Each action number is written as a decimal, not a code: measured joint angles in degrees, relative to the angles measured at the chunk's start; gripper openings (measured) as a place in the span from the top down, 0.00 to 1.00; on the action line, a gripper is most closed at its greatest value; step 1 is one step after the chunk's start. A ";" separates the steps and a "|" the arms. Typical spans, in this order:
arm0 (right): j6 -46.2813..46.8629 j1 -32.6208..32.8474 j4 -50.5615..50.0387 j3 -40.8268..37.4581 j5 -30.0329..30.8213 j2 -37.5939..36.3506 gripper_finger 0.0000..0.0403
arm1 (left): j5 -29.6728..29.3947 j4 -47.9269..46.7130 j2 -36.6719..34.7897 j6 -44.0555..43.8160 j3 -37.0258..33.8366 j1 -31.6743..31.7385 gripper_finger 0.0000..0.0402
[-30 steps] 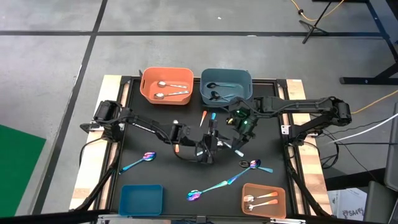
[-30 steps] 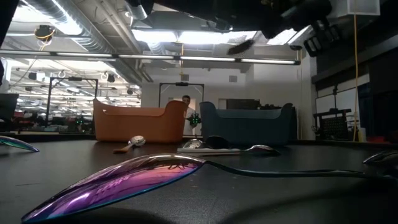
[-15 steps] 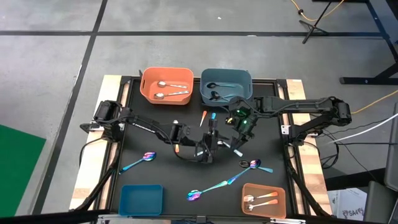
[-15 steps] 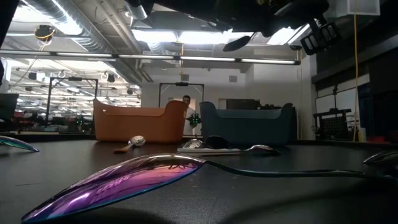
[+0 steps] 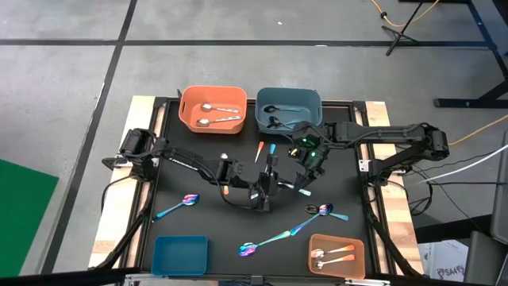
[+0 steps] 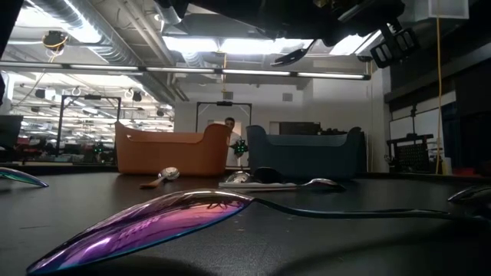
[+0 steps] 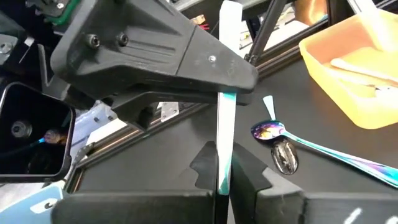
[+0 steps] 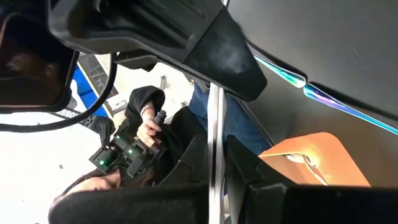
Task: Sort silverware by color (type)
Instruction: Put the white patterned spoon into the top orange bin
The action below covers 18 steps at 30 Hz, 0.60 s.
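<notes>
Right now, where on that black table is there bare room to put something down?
Bare mat lies between the orange bin and the teal-handled spoon at left. The middle is crowded: both claws, left claw and right claw, meet there, with spoons toward the small orange tray.

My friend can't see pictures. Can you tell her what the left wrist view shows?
The left gripper is shut on a teal-handled spoon that the right gripper also pinches higher up. Beyond lie two more spoons on the black table and an orange bin.
</notes>
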 joint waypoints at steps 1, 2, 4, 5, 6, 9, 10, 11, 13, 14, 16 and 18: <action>0.00 0.00 0.01 0.00 0.09 0.00 0.99 | -0.02 0.00 0.00 0.00 0.00 0.00 0.97; 0.00 0.01 0.00 0.00 0.38 0.00 0.99 | -0.07 0.00 0.00 0.00 0.00 0.02 0.97; -0.02 0.09 -0.06 0.00 1.39 -0.02 0.98 | -0.25 -0.05 0.00 0.00 -0.03 0.00 0.97; -0.04 0.09 -0.09 0.00 1.69 -0.02 0.98 | -0.31 -0.06 0.00 0.00 -0.04 0.02 0.97; -0.04 0.09 -0.09 0.00 1.80 -0.02 0.97 | -0.40 -0.05 0.01 -0.01 -0.04 0.00 0.97; -0.21 0.09 -0.04 0.02 1.99 -0.02 0.92 | -0.60 -0.02 0.02 -0.10 -0.04 0.02 0.97; -0.43 0.09 0.02 0.02 2.28 -0.02 0.90 | -0.75 0.01 0.02 -0.22 -0.04 0.02 0.97; -0.99 0.09 0.56 0.03 3.17 0.00 0.87 | -1.30 0.78 0.02 -0.48 -0.02 0.05 0.97; -2.11 0.09 0.76 0.07 4.52 0.15 0.82 | -1.88 1.05 -0.03 -0.58 0.07 0.26 0.97; -2.25 0.09 0.54 0.07 5.43 0.15 0.79 | -2.26 1.07 -0.04 -0.59 0.11 0.30 0.97; -2.37 0.07 0.47 0.07 6.75 0.11 0.74 | -2.86 0.67 -0.03 -0.57 0.11 0.26 0.97; -2.80 -0.01 0.39 0.04 6.75 0.13 0.72 | -3.30 0.43 -0.02 -0.53 0.11 0.15 0.97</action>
